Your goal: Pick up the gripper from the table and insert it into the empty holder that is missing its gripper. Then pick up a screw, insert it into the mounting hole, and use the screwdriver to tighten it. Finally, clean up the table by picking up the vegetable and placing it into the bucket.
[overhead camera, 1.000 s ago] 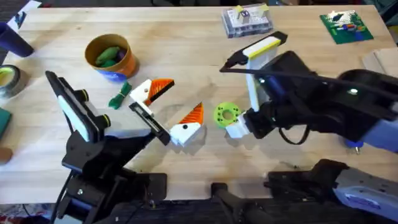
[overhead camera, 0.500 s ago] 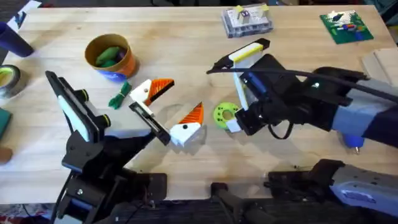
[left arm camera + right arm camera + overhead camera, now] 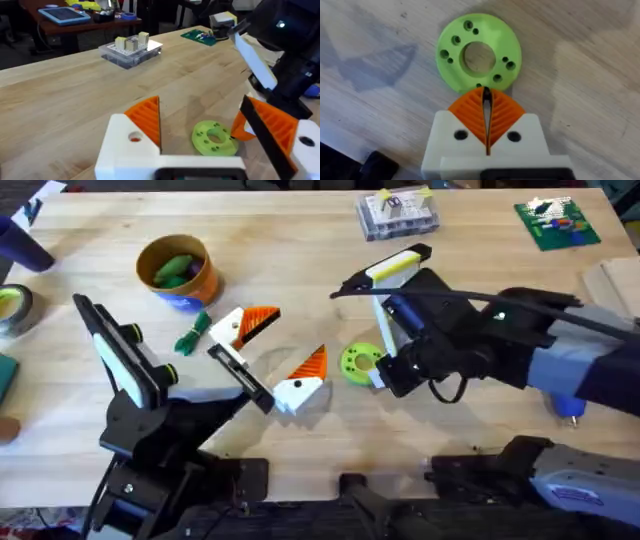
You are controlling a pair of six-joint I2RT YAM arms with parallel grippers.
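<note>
Even, bright overhead light falls on the worktop point(image 3: 300, 220), with soft shadows beneath the arms. The right arm looks slightly motion-blurred from above. In the left wrist view, the background room is dim and soft.

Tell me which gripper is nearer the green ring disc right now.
Right. The right gripper hangs directly over the edge of the green ring disc, fingers shut. The left gripper sits open to the disc's left, clearly apart from it.

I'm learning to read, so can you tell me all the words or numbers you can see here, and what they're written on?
There is nothing I can read.
The orange bucket has a blue label, too small to read.
The green circuit board has marks too small to read.
The clear plastic box has yellow tags, with no letters I can make out.
</note>
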